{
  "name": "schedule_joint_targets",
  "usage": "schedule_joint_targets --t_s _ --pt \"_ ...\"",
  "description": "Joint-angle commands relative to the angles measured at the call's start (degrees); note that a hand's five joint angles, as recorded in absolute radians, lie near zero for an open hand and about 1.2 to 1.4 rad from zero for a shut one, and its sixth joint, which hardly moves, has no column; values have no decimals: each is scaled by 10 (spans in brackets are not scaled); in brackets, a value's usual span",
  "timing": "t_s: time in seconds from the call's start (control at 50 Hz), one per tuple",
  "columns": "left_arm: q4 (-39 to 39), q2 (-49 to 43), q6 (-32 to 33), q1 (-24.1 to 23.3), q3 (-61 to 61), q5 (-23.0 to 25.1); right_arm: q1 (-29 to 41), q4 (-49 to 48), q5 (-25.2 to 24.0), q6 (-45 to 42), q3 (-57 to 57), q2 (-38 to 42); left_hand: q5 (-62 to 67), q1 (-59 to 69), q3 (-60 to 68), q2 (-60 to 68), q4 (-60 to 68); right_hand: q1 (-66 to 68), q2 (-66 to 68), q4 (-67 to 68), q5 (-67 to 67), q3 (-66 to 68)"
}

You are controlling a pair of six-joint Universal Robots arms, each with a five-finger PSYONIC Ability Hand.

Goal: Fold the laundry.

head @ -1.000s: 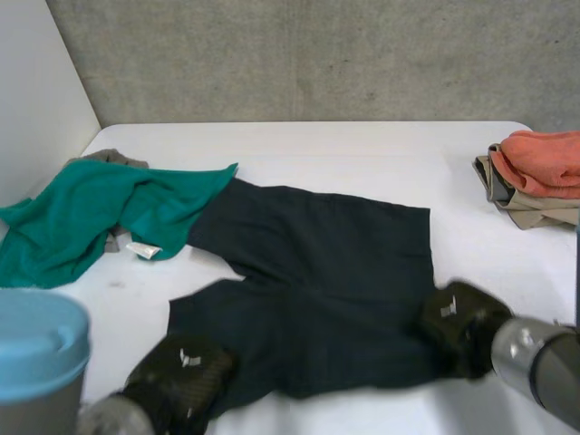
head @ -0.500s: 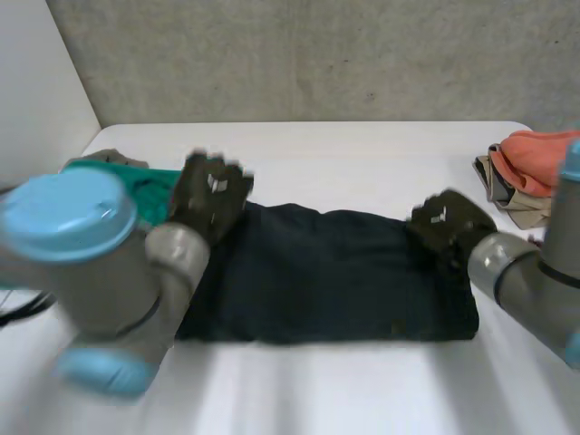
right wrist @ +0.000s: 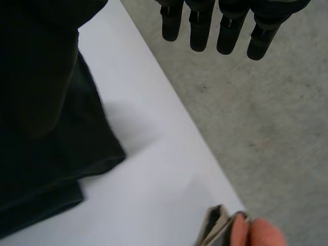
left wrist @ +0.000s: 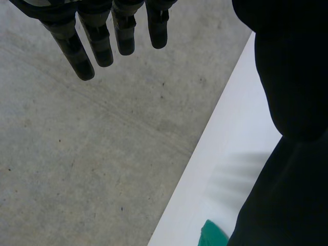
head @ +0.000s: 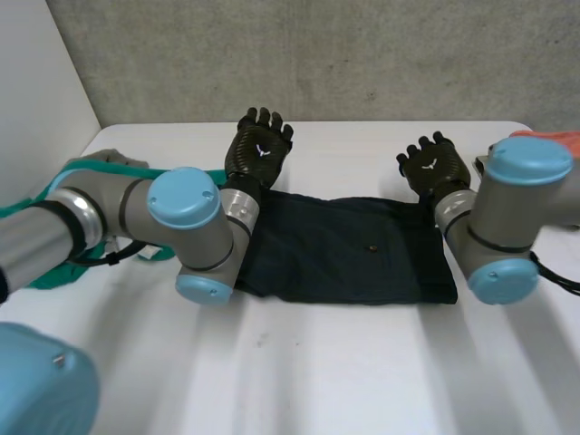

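I see the dark garment (head: 353, 258) lying folded double across the middle of the white table (head: 362, 362), two layers showing at its right end. My left hand (head: 258, 149) hovers over the far left corner, its fingers (left wrist: 97, 41) straight and spread, holding nothing. My right hand (head: 433, 165) hovers over the far right corner, its fingers (right wrist: 225, 31) just as straight and empty. A green cloth (left wrist: 212, 237) lies just beside the garment's left end, and an orange cloth (right wrist: 259, 231) sits on a beige one near the table's right edge.
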Motion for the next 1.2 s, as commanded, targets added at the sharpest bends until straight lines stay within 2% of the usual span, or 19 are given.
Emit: schedule_joint_targets --t_s 0.02,0.16,0.32,0.36,0.38,0.4,0.52,0.58,0.7,0.76,0.84,0.92,0.94,1.02,1.1,1.12,1.14,1.16,1.2 --pt "0 134 -26 -7 -155 -2 -17 162 -39 116 97 -130 -29 -8 -23 -20 -17 11 18 21 16 21" --pt "0 204 -107 -9 -244 -2 -57 208 -112 144 176 -138 -29 -8 -23 -20 -17 60 67 69 65 70" --pt "-1 205 -132 -9 -262 -2 -51 135 -121 147 203 -122 -29 -8 -23 -20 -17 158 165 167 163 167" --pt "-1 204 -132 -8 -263 -3 -51 110 -116 140 203 -101 -29 -8 -23 -20 -17 439 446 448 444 448" --pt "-1 204 -132 -8 -263 -3 -52 104 -114 140 202 -98 -29 -8 -23 -20 -17 662 669 671 667 671" --pt "-1 204 -132 -9 -263 -3 -56 96 -107 139 202 -94 -29 -8 -23 -20 -17 670 677 679 675 680" --pt "-5 221 -132 -9 -276 -4 -63 30 -33 112 248 -162 -29 -8 -23 -20 -17 670 677 679 675 680" --pt "-4 244 -133 -8 -285 -3 -99 38 -35 32 275 -219 -29 -8 -23 -20 -17 670 677 679 675 680" --pt "-5 275 -134 -7 -302 -4 -158 48 -35 -102 284 -227 -29 -8 -23 -20 -17 670 677 679 675 680" --pt "-4 291 -134 -2 -319 -4 -110 41 -45 -127 264 -228 -29 -8 -23 -20 -17 670 677 679 675 680" --pt "-4 304 -134 -1 -334 -4 -16 9 -79 -126 230 -225 -29 -8 -23 -20 -17 670 677 679 675 680" --pt "-3 315 -134 1 -346 -4 59 -47 -166 -138 233 -212 -29 -8 -23 -20 -17 670 677 679 675 680" --pt "-3 318 -134 2 -349 -4 86 -63 -211 -151 241 -196 -29 -8 -23 -20 -17 670 677 679 675 680" --pt "-2 331 -135 8 -359 -4 150 -69 -281 -219 253 -145 -29 -8 -23 -20 -17 670 677 679 675 680" --pt "-2 333 -142 14 -360 -4 163 -52 -281 -296 245 -122 -29 -8 -23 -20 -17 670 677 679 675 680" --pt "-1 333 -147 14 -358 -4 163 -47 -282 -303 243 -125 -29 -8 -23 -20 -17 598 605 607 602 607" --pt "-1 334 -151 14 -356 -4 166 -45 -283 -303 240 -126 -29 -8 -23 -20 -17 424 431 433 429 433" --pt "0 334 -164 15 -351 -4 165 -46 -281 -291 239 -131 -29 -8 -23 -20 -17 86 93 95 90 95" --pt "0 334 -175 15 -345 -4 163 -45 -284 -265 239 -143 -29 -8 -23 -20 -17 22 29 31 26 31"
